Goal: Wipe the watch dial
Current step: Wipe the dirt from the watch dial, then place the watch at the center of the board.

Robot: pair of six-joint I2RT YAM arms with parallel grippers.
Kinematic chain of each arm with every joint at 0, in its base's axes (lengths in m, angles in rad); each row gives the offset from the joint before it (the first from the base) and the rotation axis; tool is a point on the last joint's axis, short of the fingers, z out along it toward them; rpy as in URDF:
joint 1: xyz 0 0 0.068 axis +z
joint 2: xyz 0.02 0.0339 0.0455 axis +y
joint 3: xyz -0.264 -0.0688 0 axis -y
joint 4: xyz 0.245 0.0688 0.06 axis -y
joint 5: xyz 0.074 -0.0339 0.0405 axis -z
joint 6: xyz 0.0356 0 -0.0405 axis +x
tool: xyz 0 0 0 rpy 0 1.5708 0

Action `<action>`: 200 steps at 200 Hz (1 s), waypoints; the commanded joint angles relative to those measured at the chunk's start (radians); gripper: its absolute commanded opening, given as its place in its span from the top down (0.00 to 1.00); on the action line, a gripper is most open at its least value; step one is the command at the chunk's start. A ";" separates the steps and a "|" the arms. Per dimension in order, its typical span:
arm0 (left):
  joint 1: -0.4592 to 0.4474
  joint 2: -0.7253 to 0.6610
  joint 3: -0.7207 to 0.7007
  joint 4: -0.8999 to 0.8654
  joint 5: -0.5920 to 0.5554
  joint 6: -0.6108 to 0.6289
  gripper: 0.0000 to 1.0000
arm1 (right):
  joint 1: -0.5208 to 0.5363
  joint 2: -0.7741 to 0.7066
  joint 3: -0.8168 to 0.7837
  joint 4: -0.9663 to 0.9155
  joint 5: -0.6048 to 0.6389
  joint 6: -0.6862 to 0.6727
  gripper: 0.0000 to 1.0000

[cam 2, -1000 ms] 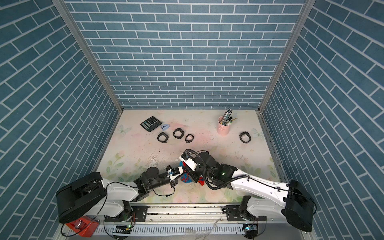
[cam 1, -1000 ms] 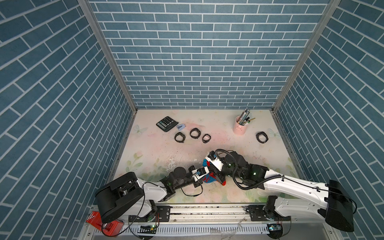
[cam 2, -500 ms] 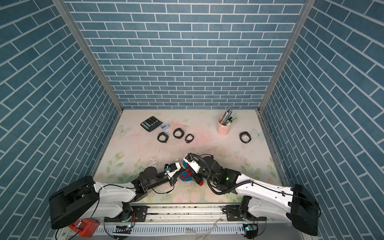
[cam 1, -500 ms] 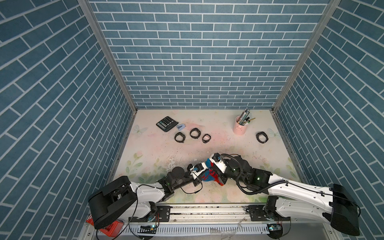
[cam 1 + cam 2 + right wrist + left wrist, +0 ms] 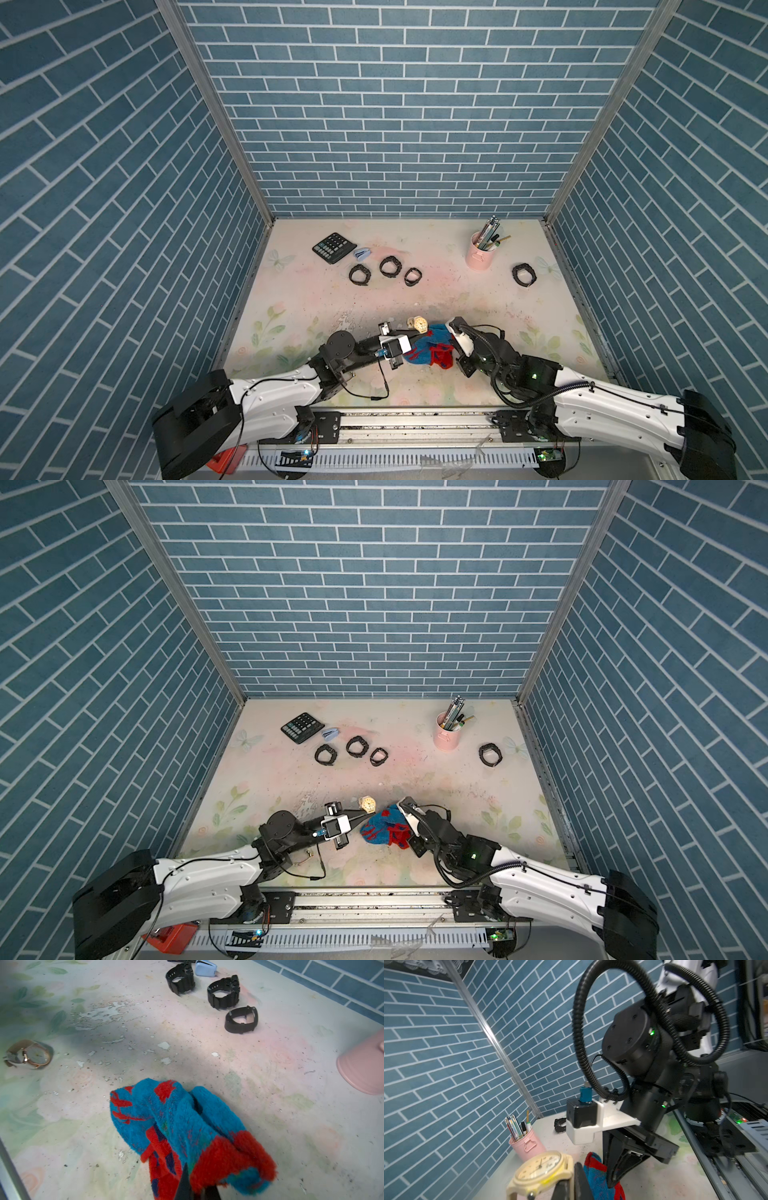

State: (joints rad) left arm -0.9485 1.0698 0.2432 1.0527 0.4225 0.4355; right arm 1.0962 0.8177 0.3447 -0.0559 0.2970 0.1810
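A cream watch (image 5: 417,323) with a pale dial (image 5: 538,1165) is held up by its strap in my left gripper (image 5: 410,331), which is shut on it; the dial faces up, uncovered. Just right of it hangs a blue and red cloth (image 5: 428,349), bunched, with its lower end on the table. My right gripper (image 5: 449,360) is shut on the cloth's red edge (image 5: 218,1159), fingertips buried in the pile. In the left wrist view the cloth (image 5: 593,1176) sits right beside the watch, and the right gripper (image 5: 612,1176) points down into it.
A rose-gold watch (image 5: 31,1055) lies flat on the table. Three black watches (image 5: 359,274) (image 5: 390,266) (image 5: 412,276) lie mid-table, another (image 5: 524,274) far right. A pink pen cup (image 5: 480,255), calculator (image 5: 333,247) and small blue thing (image 5: 362,253) stand at the back.
The cloth lay over the watch between the two grippers; now the right gripper has drawn the cloth off to the right and the dial shows bare beside it.
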 commanded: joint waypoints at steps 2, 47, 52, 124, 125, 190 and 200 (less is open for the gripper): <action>0.002 -0.051 0.046 -0.081 0.140 0.082 1.00 | -0.015 -0.035 -0.029 0.042 0.065 0.060 1.00; 0.001 -0.119 0.055 -0.104 0.296 0.123 1.00 | -0.022 -0.085 -0.063 0.052 0.072 0.056 1.00; 0.001 -0.126 0.059 -0.116 0.309 0.122 1.00 | -0.022 -0.091 -0.068 0.054 0.071 0.055 1.00; 0.001 -0.131 0.107 -0.222 0.216 0.106 1.00 | -0.028 -0.095 -0.111 0.077 0.096 0.067 1.00; 0.001 -0.131 0.108 -0.224 0.208 0.104 1.00 | -0.028 -0.095 -0.111 0.079 0.096 0.067 1.00; 0.019 -0.181 0.348 -0.774 -0.149 0.090 1.00 | -0.030 -0.042 -0.119 0.127 0.117 0.053 1.00; 0.040 -0.167 0.367 -0.800 -0.172 0.071 1.00 | -0.033 -0.034 -0.121 0.135 0.118 0.041 1.00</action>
State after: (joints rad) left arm -0.9413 0.8932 0.5644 0.4454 0.3855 0.5339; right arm 1.0702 0.7670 0.2211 0.0456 0.3786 0.2127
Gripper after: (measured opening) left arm 0.081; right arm 0.062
